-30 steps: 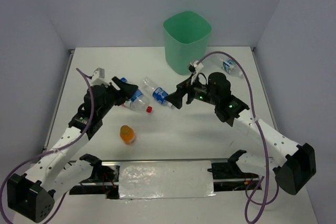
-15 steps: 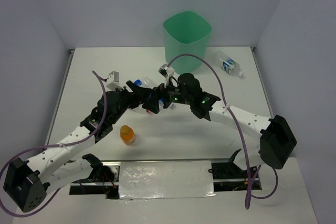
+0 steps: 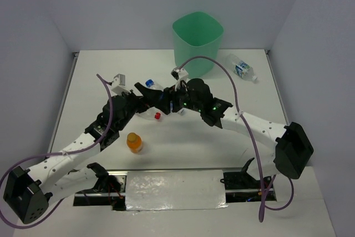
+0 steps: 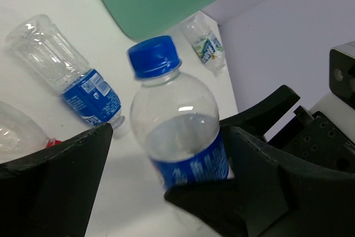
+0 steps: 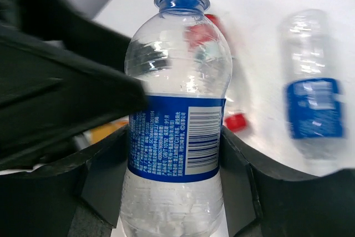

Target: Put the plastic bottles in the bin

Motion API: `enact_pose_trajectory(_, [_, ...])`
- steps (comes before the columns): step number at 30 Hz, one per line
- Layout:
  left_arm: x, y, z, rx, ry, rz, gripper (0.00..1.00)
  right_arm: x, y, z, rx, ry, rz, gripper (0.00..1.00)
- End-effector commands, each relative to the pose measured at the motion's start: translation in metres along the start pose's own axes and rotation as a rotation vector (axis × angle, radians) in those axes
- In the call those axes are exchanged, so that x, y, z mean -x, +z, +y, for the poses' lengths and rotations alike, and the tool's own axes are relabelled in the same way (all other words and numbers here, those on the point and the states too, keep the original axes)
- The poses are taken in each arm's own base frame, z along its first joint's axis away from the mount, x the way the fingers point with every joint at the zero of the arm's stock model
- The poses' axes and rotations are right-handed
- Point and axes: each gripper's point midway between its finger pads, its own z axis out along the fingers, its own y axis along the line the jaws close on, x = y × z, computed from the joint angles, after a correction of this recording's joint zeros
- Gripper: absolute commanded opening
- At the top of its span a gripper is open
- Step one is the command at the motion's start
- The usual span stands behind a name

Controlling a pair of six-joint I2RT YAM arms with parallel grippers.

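Held bottle (image 4: 178, 131): clear, smooth plastic with a rounded shoulder and a ribbed blue screw cap; it is up between the two claws over the middle of the table (image 3: 194, 142).
Label: a glossy blue band with a white barcode panel; the small white print is too fine to read.
Right gripper (image 5: 175, 137): its black pads press both sides of the label, gripping the bottle.
Left gripper (image 4: 197, 112): spread wide, with a gap showing beside the bottle.
Bin (image 3: 194, 54): a mint-green, rounded-square, tapered tub at the far edge, just beyond the claws.
Lying bottle (image 4: 72, 76): ridged and clear with a blue label, on its side nearby.
Red cap (image 3: 157, 115): on the table, below the claws.
Orange bottle (image 3: 133, 142): upright, near the left arm.
Far bottle (image 3: 241, 69): lying to the right of the bin.
Open room: bare white tabletop to the right and at the far left.
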Motion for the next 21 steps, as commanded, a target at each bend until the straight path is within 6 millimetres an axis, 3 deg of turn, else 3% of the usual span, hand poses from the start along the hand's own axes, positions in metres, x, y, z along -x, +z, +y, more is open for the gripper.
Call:
enact_pose_trajectory(1, [0.036,-0.004,-0.025,-0.011,0.054,-0.088,0.99,0.045,-0.019,-0.024,-0.152,-0.057,-0.105,0.33])
enact_pose_trajectory(5, [0.062,-0.009,0.003,0.224,0.134,-0.137,0.99,0.076,-0.04,-0.068,-0.314,-0.036,-0.13,0.32])
enact_pose_trajectory(6, [0.073,-0.012,0.013,0.289,0.141,-0.175,0.99,0.099,-0.051,-0.089,-0.355,-0.016,-0.168,0.32])
enact_pose_trajectory(7, [0.077,-0.015,0.018,0.318,0.154,-0.176,0.99,0.107,-0.053,-0.095,-0.345,-0.007,-0.173,0.32])
enact_pose_trajectory(8, [0.082,-0.017,0.022,0.328,0.168,-0.183,0.99,0.125,-0.056,-0.087,-0.271,-0.015,-0.192,0.32])
enact_pose_trajectory(11, [0.092,-0.019,0.047,0.377,0.159,-0.198,0.99,0.156,-0.062,-0.118,-0.307,-0.032,-0.219,0.32])
enact_pose_trajectory(12, [0.101,-0.02,0.063,0.413,0.156,-0.213,0.99,0.181,-0.068,-0.118,-0.327,-0.056,-0.249,0.32])
enact_pose_trajectory(13, [0.095,-0.018,0.073,0.41,0.158,-0.174,0.99,0.193,-0.072,-0.131,-0.362,-0.075,-0.256,0.32])
enact_pose_trajectory(14, [0.095,-0.018,0.083,0.427,0.169,-0.163,0.99,0.215,-0.067,-0.137,-0.372,-0.094,-0.278,0.33])
enact_pose_trajectory(15, [0.099,-0.02,0.099,0.465,0.166,-0.166,0.99,0.221,-0.065,-0.145,-0.394,-0.104,-0.267,0.34])
enact_pose_trajectory(19, [0.101,-0.026,0.129,0.547,0.175,-0.163,0.99,0.263,-0.049,-0.192,-0.544,-0.164,-0.288,0.37])
enact_pose_trajectory(20, [0.103,-0.027,0.132,0.547,0.181,-0.16,0.99,0.289,-0.056,-0.193,-0.568,-0.18,-0.337,0.41])
enact_pose_trajectory(21, [0.102,-0.027,0.133,0.544,0.186,-0.154,0.99,0.279,-0.036,-0.219,-0.599,-0.165,-0.298,0.42])
